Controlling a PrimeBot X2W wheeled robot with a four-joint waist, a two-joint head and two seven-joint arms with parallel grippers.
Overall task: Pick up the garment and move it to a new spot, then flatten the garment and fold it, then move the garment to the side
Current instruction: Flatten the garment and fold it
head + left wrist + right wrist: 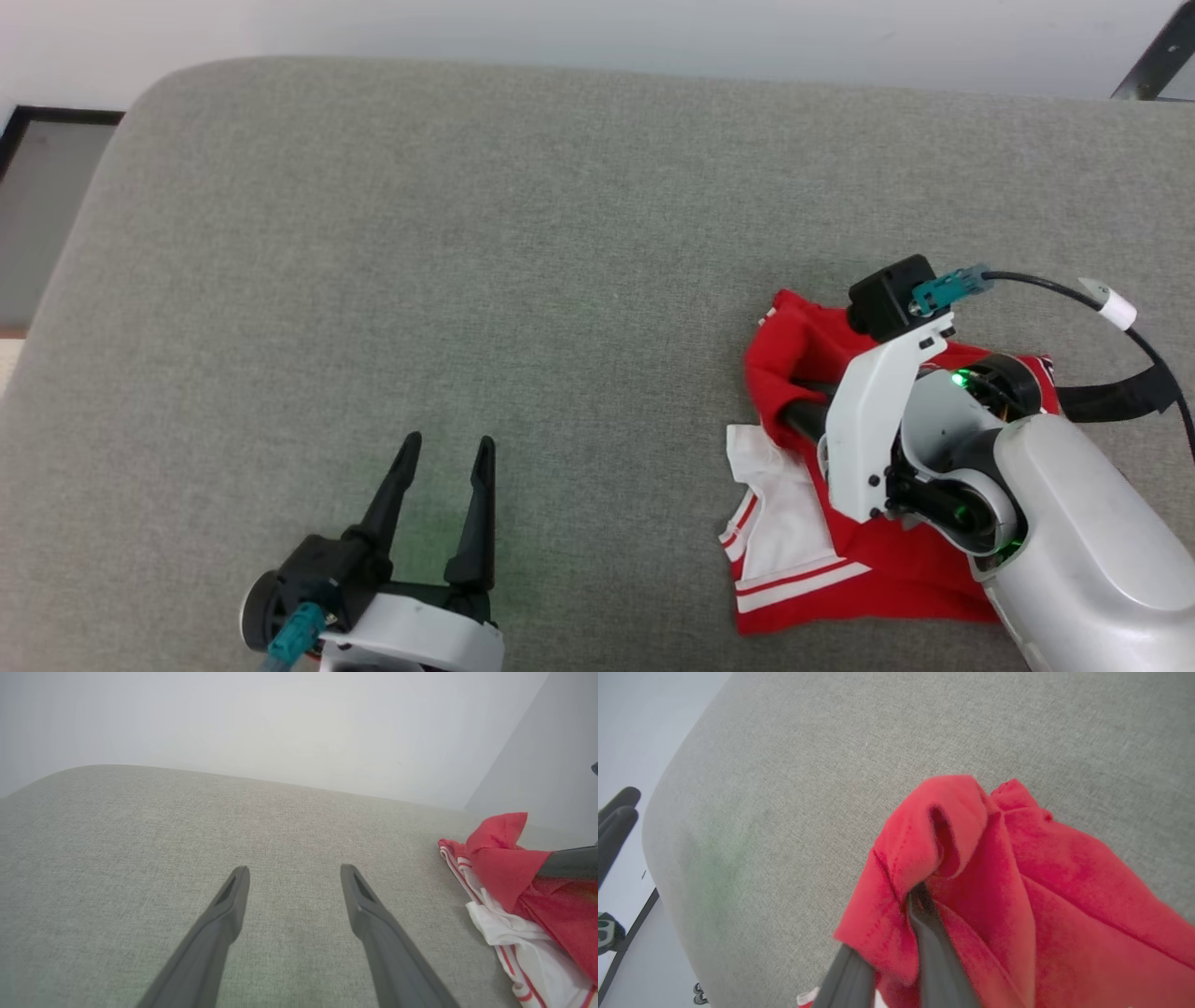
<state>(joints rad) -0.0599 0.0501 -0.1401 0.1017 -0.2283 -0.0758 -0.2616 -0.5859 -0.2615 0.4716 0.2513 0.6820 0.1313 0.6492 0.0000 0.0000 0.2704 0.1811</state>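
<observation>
Head view, closest to us: our left gripper [450,439] sits low on the left over the grey cushion [467,233], and its two dark fingers are spread wide apart. In the left wrist view we see them point across the cushion, with the shirt [878,569] off to the right. On our right side, the white arm [1074,523] hangs over the shirt. Our right gripper [798,403] has its fingers squeezed close together on a fold of the red part. In the right wrist view the fold wraps over the finger tips and stands up in a little bump. The rest of the shirt lies crumpled on the right part of the cushion, with a white sleeve [775,541] with red stripes just beside the arm. Farther back the cushion runs on, and past it is a pale wall [560,28]
</observation>
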